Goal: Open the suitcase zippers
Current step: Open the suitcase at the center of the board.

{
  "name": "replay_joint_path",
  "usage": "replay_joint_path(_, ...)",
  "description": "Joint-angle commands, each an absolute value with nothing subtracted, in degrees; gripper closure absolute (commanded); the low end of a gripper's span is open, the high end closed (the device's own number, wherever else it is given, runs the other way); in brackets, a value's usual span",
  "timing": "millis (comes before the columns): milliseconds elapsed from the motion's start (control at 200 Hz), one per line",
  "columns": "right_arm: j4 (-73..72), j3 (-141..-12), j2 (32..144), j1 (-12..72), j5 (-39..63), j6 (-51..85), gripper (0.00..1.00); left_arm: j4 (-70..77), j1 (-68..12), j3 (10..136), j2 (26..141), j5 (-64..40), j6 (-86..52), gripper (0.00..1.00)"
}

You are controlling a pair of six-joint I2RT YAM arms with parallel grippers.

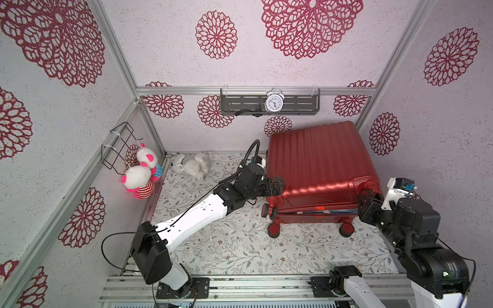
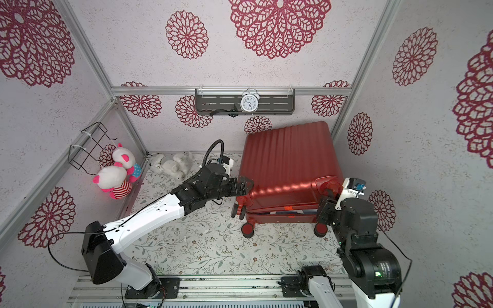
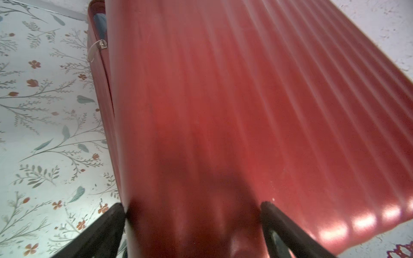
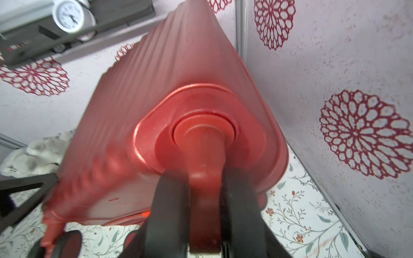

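Two glossy red ribbed shells of the suitcase (image 1: 317,165) gape slightly, blue lining (image 3: 100,24) showing; a zipper pull (image 3: 102,44) hangs at the seam. It lies on the floral desk (image 1: 240,248). Left pincer (image 1: 278,188) spreads wide over its corner; right pincer (image 1: 369,197) clamps its wheel (image 4: 204,156). Above it, a shelf (image 1: 240,105) holds a clock (image 1: 274,102).

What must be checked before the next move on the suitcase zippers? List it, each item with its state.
1. suitcase front seam parted, lining showing: ok.
2. zipper pull in sight, clear of both grippers: ok.
3. left gripper open, straddling the upper shell's corner: ok.
4. right gripper closed on the caster: ok.
5. How far round the seam is unzipped: cannot tell.
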State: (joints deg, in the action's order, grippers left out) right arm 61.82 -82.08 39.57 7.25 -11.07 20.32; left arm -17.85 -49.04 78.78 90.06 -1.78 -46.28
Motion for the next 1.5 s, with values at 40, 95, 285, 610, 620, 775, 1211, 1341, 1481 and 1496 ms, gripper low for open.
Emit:
replay_joint_path(40, 49.16, -90.47, 39.98, 7.98, 1.27, 21.1, 0.89, -19.64, -55.63, 78.71, 96.23, -10.39, -44.12, 0.04)
replay_joint_path(95, 46.85, -90.96, 40.55, 7.91, 5.58, 22.52, 0.89, -19.64, -55.59, 78.98, 97.15, -9.76, -43.99, 0.04)
replay_joint_path(285, 37.08, -88.13, 41.44, 7.45, 17.78, 30.22, 0.92, -18.98, -54.28, 76.69, 96.88, -5.82, -43.97, 0.04)
replay_joint_path(610, 16.79, -75.38, 38.88, 7.47, 26.59, 45.21, 0.95, -17.21, -49.0, 69.69, 91.97, -4.14, -44.65, 0.03)
replay_joint_path(620, 16.19, -75.05, 38.86, 7.47, 26.8, 45.56, 0.95, -17.22, -48.92, 69.56, 91.9, -4.07, -44.65, 0.03)
replay_joint_path(775, 9.42, -73.47, 39.45, 7.46, 28.46, 51.18, 0.96, -17.06, -46.55, 67.11, 90.03, -3.74, -44.47, 0.03)
replay_joint_path(1211, -6.12, -70.38, 41.92, 13.58, 28.38, 61.69, 0.97, -16.78, -38.02, 59.5, 82.32, -4.73, -44.21, 0.03)
replay_joint_path(1341, -7.31, -68.15, 43.93, 21.92, 25.28, 58.65, 0.97, -17.75, -35.88, 57.38, 77.61, -4.68, -44.37, 0.03)
replay_joint_path(1481, -1.25, -69.07, 48.24, 37.61, 14.53, 47.76, 0.98, -22.35, -34.64, 56.64, 69.27, -2.93, -43.95, 0.03)
replay_joint_path(1496, -0.75, -69.22, 48.57, 39.47, 12.8, 46.51, 0.98, -23.1, -34.59, 56.61, 68.3, -2.64, -43.85, 0.03)
